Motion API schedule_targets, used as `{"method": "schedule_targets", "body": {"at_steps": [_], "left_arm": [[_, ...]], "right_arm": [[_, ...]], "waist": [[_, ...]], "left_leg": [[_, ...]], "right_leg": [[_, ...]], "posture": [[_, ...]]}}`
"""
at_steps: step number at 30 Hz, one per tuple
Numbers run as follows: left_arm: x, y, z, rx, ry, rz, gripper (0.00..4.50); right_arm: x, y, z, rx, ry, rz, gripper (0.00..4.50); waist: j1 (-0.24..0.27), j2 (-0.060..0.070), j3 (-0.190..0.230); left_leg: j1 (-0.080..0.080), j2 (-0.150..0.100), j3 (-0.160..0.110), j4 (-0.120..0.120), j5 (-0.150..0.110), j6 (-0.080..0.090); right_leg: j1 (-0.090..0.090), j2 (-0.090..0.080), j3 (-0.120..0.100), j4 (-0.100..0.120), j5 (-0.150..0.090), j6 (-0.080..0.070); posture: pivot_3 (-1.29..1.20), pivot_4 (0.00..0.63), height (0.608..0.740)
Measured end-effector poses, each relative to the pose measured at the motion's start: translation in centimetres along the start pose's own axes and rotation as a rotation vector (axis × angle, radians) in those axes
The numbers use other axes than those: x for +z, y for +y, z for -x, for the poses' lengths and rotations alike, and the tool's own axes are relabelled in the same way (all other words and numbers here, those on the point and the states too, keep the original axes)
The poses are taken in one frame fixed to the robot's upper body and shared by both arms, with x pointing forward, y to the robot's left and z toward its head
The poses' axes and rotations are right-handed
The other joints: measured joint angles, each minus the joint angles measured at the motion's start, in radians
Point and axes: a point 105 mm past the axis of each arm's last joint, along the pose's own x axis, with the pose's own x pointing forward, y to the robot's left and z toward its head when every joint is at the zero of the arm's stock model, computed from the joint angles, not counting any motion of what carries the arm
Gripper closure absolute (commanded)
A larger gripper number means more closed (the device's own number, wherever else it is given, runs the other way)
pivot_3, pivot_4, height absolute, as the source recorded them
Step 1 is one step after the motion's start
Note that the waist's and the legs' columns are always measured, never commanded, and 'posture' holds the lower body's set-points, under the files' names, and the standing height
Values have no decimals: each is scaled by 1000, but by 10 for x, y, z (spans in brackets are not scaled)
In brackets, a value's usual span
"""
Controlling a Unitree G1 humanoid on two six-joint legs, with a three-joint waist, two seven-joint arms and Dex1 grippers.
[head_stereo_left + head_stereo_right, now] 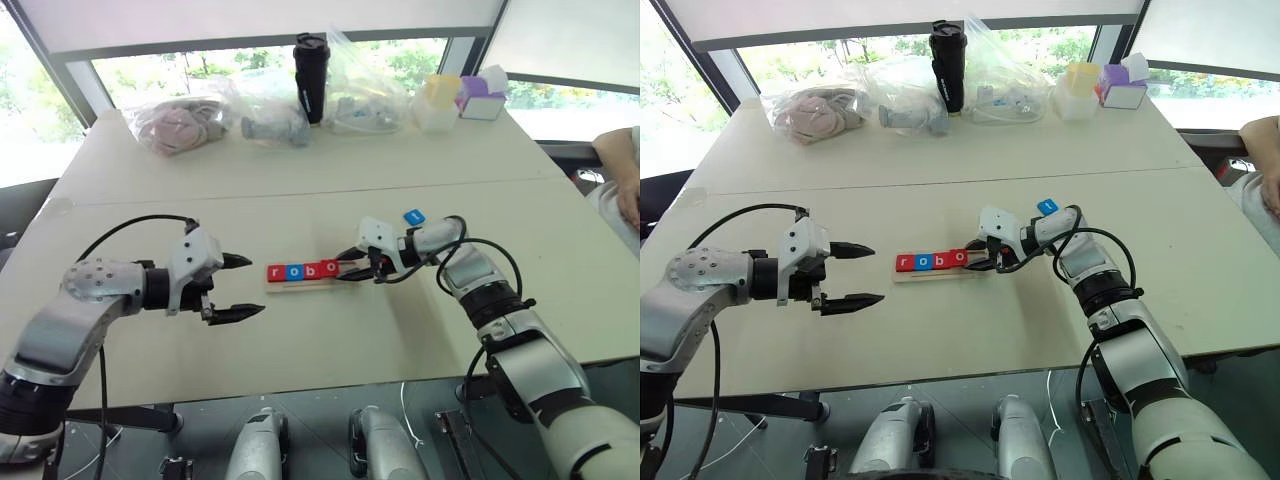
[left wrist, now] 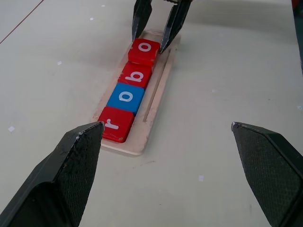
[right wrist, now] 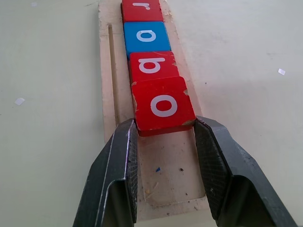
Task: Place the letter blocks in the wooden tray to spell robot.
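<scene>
The wooden tray (image 1: 300,287) lies mid-table with a row of letter blocks in it: red r (image 1: 276,272), blue o (image 1: 293,271), red b (image 1: 311,269) and red o (image 1: 329,267). My right gripper (image 1: 342,266) reaches in from the tray's right end. In the right wrist view its fingertips (image 3: 127,137) press the near corners of the red o (image 3: 162,104), shut on it. The tray end (image 3: 165,184) behind that block is bare. A blue block (image 1: 414,216) lies on the table beyond my right wrist. My left gripper (image 1: 256,285) hovers open just left of the tray, holding nothing.
Along the table's far edge stand clear plastic bags (image 1: 180,125), a black bottle (image 1: 311,65) and small yellow and purple boxes (image 1: 460,98). A person's arm (image 1: 625,170) shows at the right edge. The table's front edge runs just below both arms.
</scene>
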Motion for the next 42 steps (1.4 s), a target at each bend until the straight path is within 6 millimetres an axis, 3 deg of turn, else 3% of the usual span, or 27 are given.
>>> {"method": "schedule_targets", "body": {"at_steps": [4,10,20,24,26,28,31,34,37,42], "left_arm": [[0,0,0,3,2,-1,0],[0,0,-2,2,-8,2,0],[0,0,-2,3,-12,4,0],[6,-2,-5,-1,-58,38,0],[14,-3,-5,-2,-93,54,0],[24,-3,-2,-3,-124,51,0],[30,-6,-2,-18,-125,37,0],[32,-6,-2,-26,-117,24,0],[36,-5,-5,-42,-119,9,0],[31,0,-8,-39,-96,14,0]], "right_arm": [[-2,0,0,1,12,3,3335],[0,0,-4,-5,3,2,238],[15,-11,7,-83,-55,2,238],[41,-30,45,-274,-193,-45,238],[43,-34,64,-396,-261,-116,238],[28,-40,78,-547,-270,-232,238],[-15,-47,95,-794,-171,-438,238],[-50,-43,97,-918,-58,-559,238],[-64,-49,89,-981,-41,-649,238],[-65,-77,90,-1058,-28,-644,238]], "waist": [[0,0,0],[0,0,0],[1,0,0],[6,0,0],[6,-1,0],[5,-1,0],[1,-1,0],[-3,0,0],[-8,0,0],[-6,0,0]], "left_leg": [[0,0,0,0,0,0],[0,0,0,0,0,0],[0,0,0,0,0,0],[0,0,0,0,0,0],[0,0,0,0,0,0],[0,0,0,0,0,0],[1,0,0,0,0,-1],[1,0,0,0,0,-1],[2,0,1,0,0,-1],[2,0,1,-1,0,0]], "right_leg": [[0,0,0,0,0,0],[0,0,0,0,0,0],[0,0,0,0,0,0],[1,-1,0,0,0,0],[1,-1,0,-1,0,0],[1,-1,0,0,0,0],[1,0,0,0,-1,-3],[0,0,0,0,-1,-3],[0,1,2,1,0,-3],[1,1,3,0,-1,-2]], "posture": [[0,150,740],[0,150,740],[0,150,740],[0,150,740],[0,150,740],[0,150,740],[0,150,740],[0,150,740],[0,150,740],[0,150,740]]}}
